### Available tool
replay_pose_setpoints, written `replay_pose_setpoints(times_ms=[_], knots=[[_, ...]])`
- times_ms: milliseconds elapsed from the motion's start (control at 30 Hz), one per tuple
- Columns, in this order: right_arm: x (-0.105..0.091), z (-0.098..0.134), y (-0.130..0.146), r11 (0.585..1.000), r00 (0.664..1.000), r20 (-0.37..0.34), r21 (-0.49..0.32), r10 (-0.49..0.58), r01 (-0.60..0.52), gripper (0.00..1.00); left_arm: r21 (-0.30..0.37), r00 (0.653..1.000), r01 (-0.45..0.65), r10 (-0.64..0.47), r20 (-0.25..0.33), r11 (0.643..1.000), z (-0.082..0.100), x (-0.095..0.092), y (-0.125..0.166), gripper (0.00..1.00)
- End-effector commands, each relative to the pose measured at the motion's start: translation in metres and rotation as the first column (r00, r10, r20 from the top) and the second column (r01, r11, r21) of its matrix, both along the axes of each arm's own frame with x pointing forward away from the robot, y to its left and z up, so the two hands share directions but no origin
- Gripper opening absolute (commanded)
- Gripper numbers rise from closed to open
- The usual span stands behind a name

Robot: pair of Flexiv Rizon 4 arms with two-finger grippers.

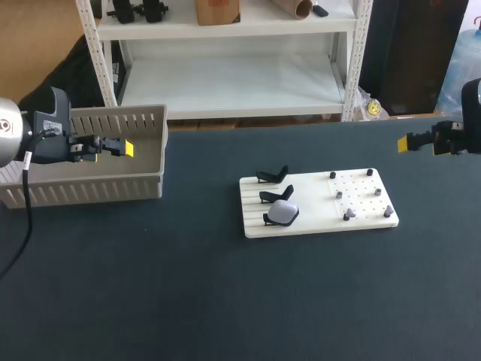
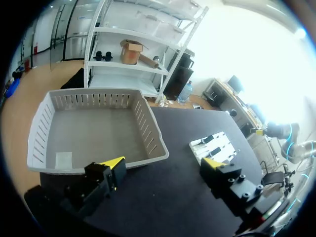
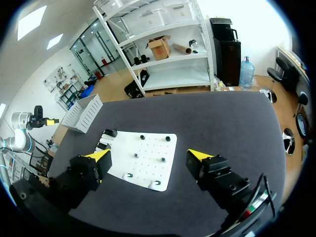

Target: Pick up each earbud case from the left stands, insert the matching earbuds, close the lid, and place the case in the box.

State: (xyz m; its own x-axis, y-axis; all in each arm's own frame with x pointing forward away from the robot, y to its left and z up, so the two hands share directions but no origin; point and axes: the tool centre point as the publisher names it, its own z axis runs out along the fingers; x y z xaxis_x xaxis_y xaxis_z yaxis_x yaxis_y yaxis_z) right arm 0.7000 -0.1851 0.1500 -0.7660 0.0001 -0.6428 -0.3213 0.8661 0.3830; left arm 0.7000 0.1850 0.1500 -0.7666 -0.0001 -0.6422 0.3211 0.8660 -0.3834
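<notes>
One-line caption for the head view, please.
Left gripper open at the box, right gripper open off beside the board holding one earbud case.

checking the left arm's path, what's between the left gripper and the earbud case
In the head view, the box's end wall, bare table and the board's left edge lie between the left gripper and the earbud case.

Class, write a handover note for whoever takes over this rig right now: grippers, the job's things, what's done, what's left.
Left gripper: open, empty, by the box.
Right gripper: open, empty, right of the board.
One earbud case sits on the nearest stand; the other two stands are bare.
Earbuds sit on the board's right half.
No case seen in the box.
Left: pick this case, insert earbuds, close, box it.
</notes>
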Motion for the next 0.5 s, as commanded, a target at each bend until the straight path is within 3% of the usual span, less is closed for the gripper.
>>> replay_pose_setpoints(times_ms=[33, 500], knots=[[0.0, 0.0, 0.0, 1.0, 1.0, 0.0, 0.0, 0.0, 0.0, 1.0, 0.008, 1.0, 0.017, -0.017, 0.002, 1.0, 0.0004, -0.0003, -0.0028, 1.0], [0.0, 0.0, 0.0, 1.0, 1.0, 0.0, 0.0, 0.0, 0.0, 1.0, 0.018, 1.0, 0.022, -0.022, -0.006, 1.0, 0.0027, 0.0012, -0.0044, 1.0]])
